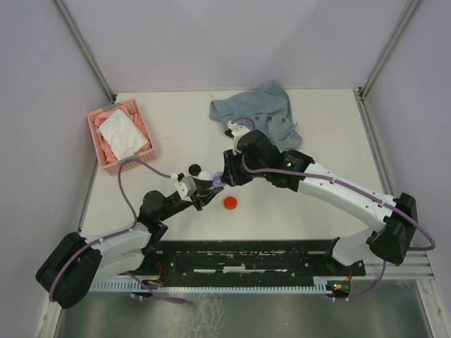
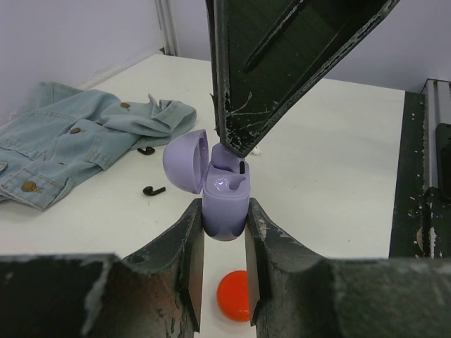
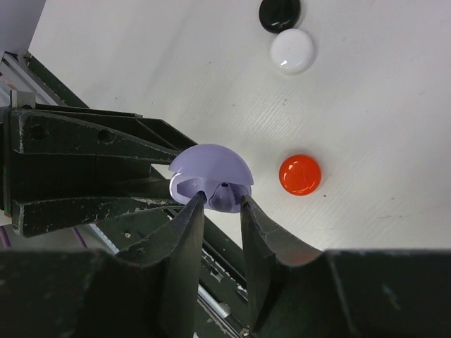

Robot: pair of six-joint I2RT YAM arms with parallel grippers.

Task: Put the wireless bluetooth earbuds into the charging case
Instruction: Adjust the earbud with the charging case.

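Note:
My left gripper (image 2: 224, 220) is shut on the body of a lilac charging case (image 2: 225, 193), holding it upright above the table with its lid (image 2: 184, 160) swung open to the left. My right gripper (image 3: 223, 201) points down onto the case's open top (image 3: 211, 163). A small lilac earbud (image 2: 224, 156) sits between its fingertips, at the case's socket. Both grippers meet at the table's middle in the top view (image 1: 218, 180). Two black earbuds (image 2: 153, 190) lie on the table beyond the case.
A round red case (image 1: 230, 203) lies on the table under the grippers, also in the left wrist view (image 2: 236, 296). A black case (image 3: 280, 13) and a white case (image 3: 292, 51) lie close by. A denim garment (image 1: 257, 113) is at the back, a pink basket (image 1: 120, 137) far left.

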